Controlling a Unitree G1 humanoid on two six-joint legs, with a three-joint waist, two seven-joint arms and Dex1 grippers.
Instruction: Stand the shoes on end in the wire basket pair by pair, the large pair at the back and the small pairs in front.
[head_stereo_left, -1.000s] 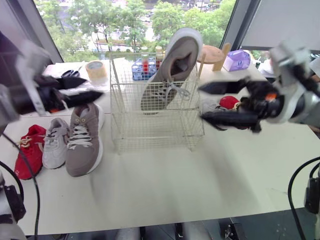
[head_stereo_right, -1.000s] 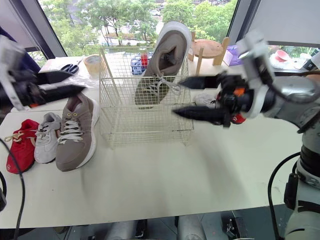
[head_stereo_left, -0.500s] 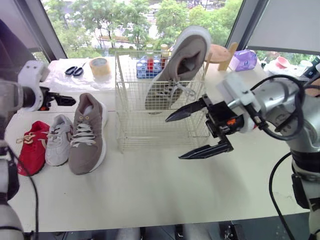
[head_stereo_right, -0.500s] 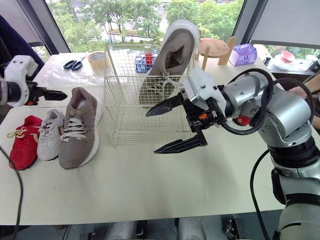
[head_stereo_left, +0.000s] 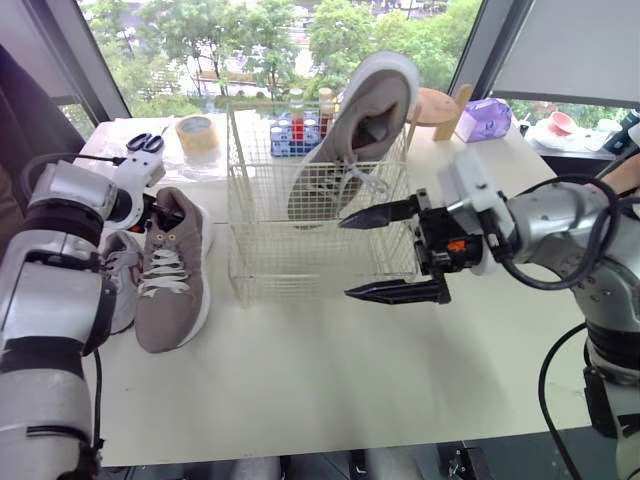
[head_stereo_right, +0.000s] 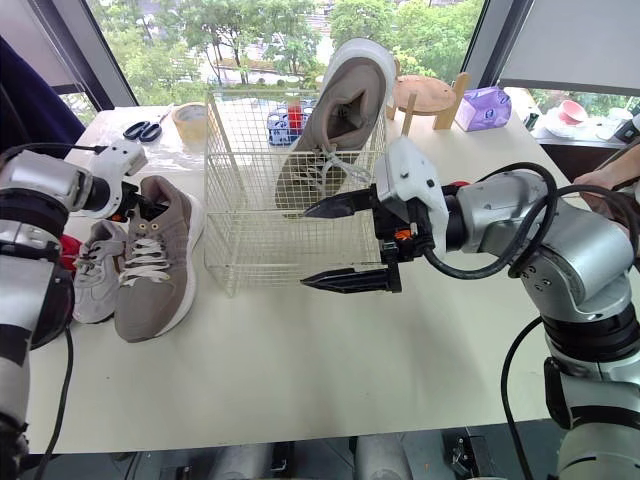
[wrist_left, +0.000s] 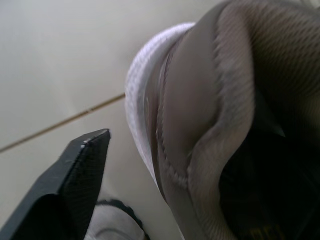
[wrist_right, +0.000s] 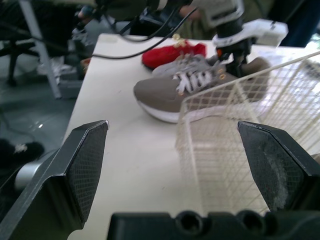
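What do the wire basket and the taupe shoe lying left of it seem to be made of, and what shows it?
Wire basket: thin metal wire, probably cream-coated; an open see-through grid.
Taupe shoe: soft suede-like or textile upper, matt, ribbed at the collar; white foam-like sole, woven laces.

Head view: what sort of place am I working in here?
Probably an office or lab room, above street level: big windows over treetops, a white work table, scissors and a tape roll on it.
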